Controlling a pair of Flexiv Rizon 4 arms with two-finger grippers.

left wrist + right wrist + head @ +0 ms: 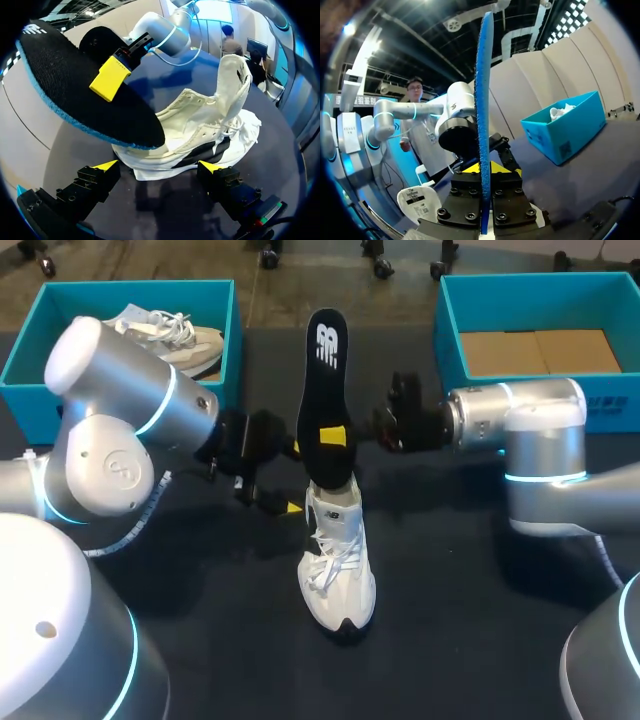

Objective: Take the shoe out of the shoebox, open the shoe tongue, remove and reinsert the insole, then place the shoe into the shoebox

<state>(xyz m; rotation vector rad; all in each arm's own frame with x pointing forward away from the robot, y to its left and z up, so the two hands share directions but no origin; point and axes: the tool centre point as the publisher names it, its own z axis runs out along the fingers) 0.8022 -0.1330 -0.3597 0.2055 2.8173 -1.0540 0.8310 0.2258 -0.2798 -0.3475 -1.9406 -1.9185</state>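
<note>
Bright overhead light, soft shadows, mild glare

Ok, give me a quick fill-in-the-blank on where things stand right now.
1. The right gripper is ____ on the black insole.
2. The left gripper is ____, with the white shoe just ahead of it.
3. The white shoe stands on the dark ____.
Missing words: shut; open; table.

Two shoeboxes [130, 288] [530, 280], two shoes [170, 335] [338, 565] and one insole [325, 370].
</note>
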